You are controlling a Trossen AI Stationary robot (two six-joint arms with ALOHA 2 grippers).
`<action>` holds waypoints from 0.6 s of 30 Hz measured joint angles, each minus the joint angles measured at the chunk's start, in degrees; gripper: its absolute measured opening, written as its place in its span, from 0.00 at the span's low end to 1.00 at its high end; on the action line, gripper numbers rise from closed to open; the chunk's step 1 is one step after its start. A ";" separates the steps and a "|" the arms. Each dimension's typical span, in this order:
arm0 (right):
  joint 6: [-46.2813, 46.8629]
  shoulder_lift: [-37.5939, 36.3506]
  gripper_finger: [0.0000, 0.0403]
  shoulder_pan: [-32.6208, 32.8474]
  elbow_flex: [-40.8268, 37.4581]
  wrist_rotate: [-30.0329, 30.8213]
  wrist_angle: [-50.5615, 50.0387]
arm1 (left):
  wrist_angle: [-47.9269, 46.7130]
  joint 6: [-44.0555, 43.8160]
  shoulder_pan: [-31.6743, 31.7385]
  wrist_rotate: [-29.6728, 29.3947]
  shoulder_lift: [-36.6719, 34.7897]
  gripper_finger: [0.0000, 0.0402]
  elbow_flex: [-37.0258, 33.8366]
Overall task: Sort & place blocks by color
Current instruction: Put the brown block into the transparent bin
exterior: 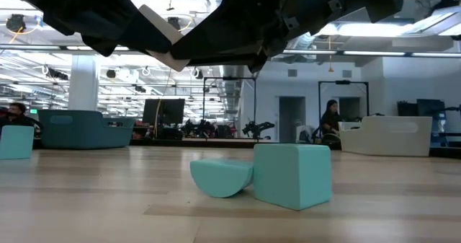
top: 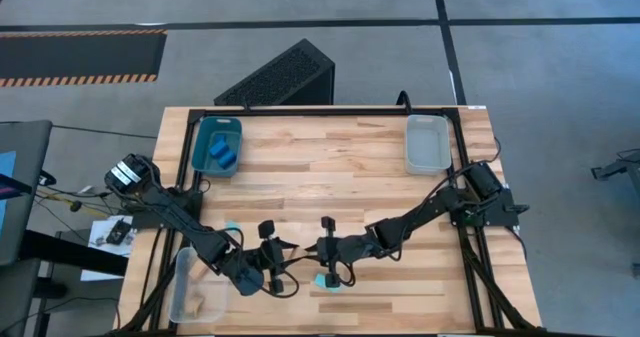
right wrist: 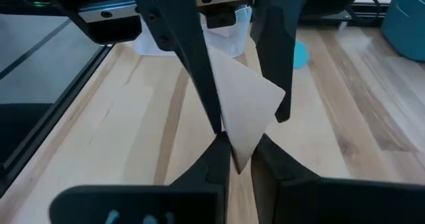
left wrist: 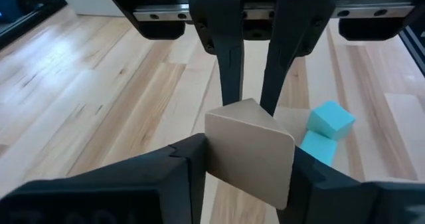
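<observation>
A pale tan wedge-shaped block [left wrist: 249,151] is up in the air between both grippers, which meet nose to nose above the table's near middle. My left gripper [left wrist: 249,161] is shut on it, and my right gripper [right wrist: 238,163] is shut on its opposite corner. In the high view the left gripper [top: 285,259] and right gripper [top: 312,249] face each other. Below them two turquoise blocks, a half-round [exterior: 220,178] and a cube [exterior: 292,174], lie touching on the table. A third turquoise block [top: 232,227] sits farther left. My left gripper pinches the tan block's broad end [left wrist: 219,154] between its two fingers, coming level from the table's left. The block is lifted clear of the table. My right gripper pinches the block's pointed corner [right wrist: 236,151] between its two fingers, level from the table's right.
A teal bin [top: 205,127] holding deep blue blocks stands at the far left. A clear bin [top: 427,162] stands at the far right. Another clear bin [top: 182,287] with a tan block inside sits at the near left corner. People sit in the room behind.
</observation>
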 joint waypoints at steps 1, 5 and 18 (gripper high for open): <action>0.00 0.00 0.13 0.00 0.00 0.00 0.00 | 0.01 0.00 0.00 0.02 0.00 0.25 0.00; -0.05 0.00 0.19 0.00 0.00 0.19 -0.02 | 0.00 -0.03 0.00 -0.10 -0.01 0.28 0.00; 7.93 -0.02 0.39 -0.22 0.00 4.23 -0.11 | -29.28 -19.03 -7.68 16.88 -13.52 0.26 0.09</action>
